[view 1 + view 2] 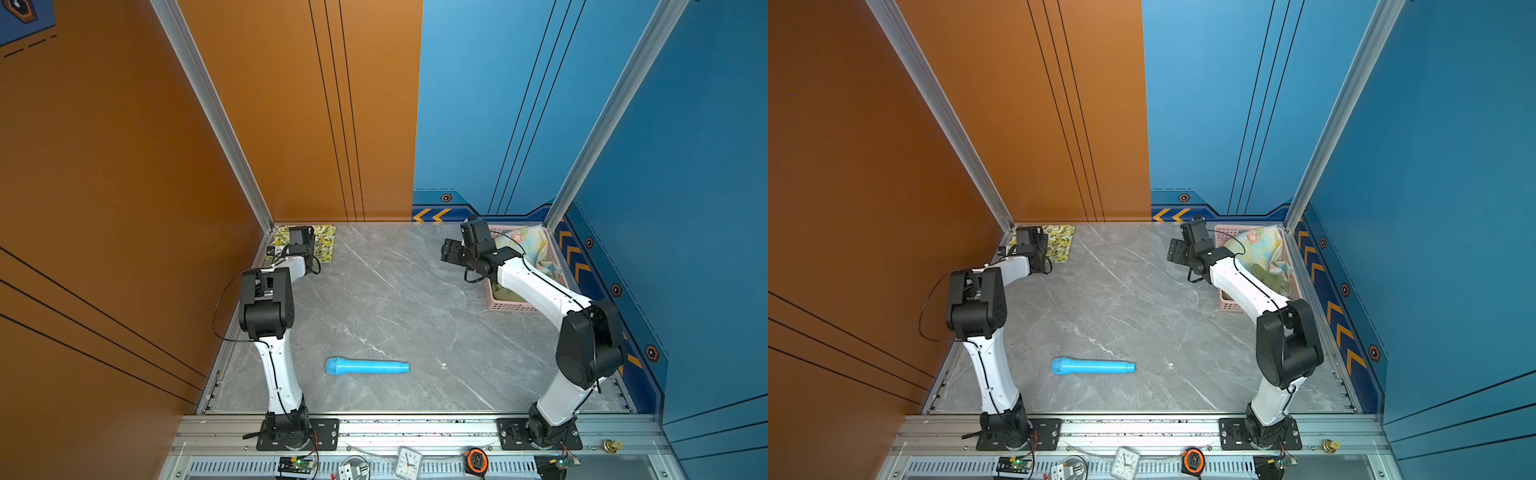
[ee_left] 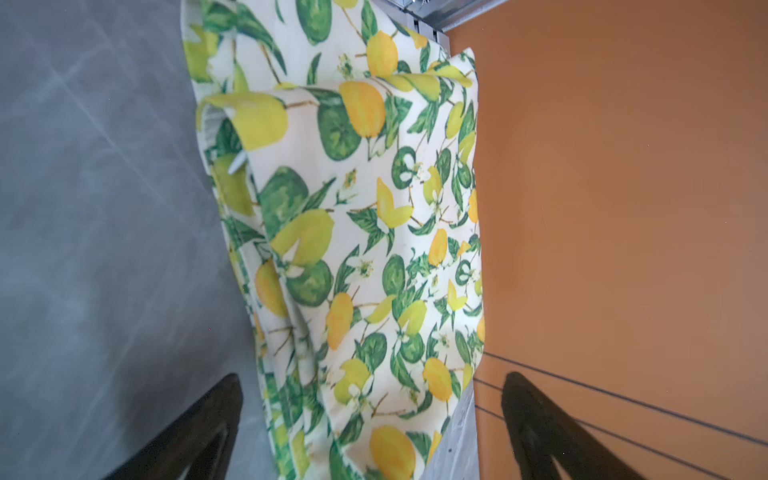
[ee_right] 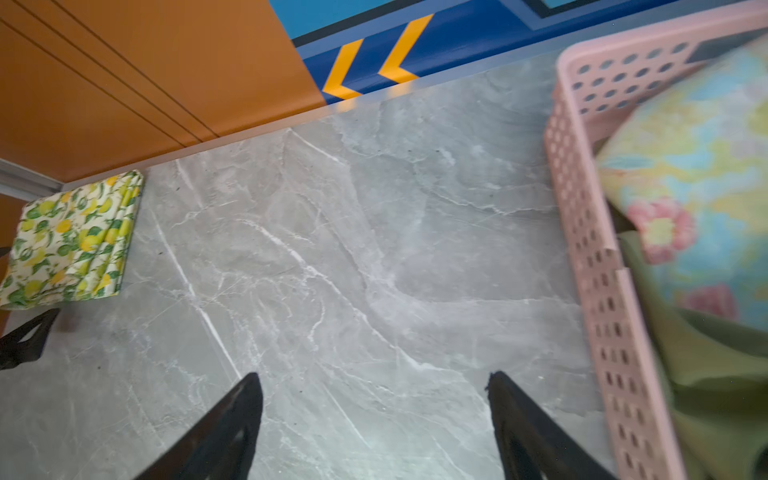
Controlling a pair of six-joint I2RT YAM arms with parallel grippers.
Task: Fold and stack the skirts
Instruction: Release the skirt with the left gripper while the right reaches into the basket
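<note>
White lemon-print skirt [image 2: 365, 232] just under the released left gripper [image 2: 374, 377]; right gripper [image 3: 374, 376] released beside pink basket [image 3: 582, 208]

Matt printed cloth, softly creased, on the lemon-print skirt [image 2: 365, 249]; the same soft, unshiny weave on the pastel floral skirt [image 3: 685, 166] and the plain olive skirt [image 3: 715, 365]. Smooth pink perforated plastic, faintly glossy, on the basket [image 3: 582, 232]. Polished grey marble-look tabletop [image 1: 395, 299], veined white. Sleek blue plastic on the toy microphone [image 1: 368, 367]. Brushed aluminium on the frame rail [image 1: 415, 428]; flat satin orange on the wall panel [image 1: 124, 166].
</note>
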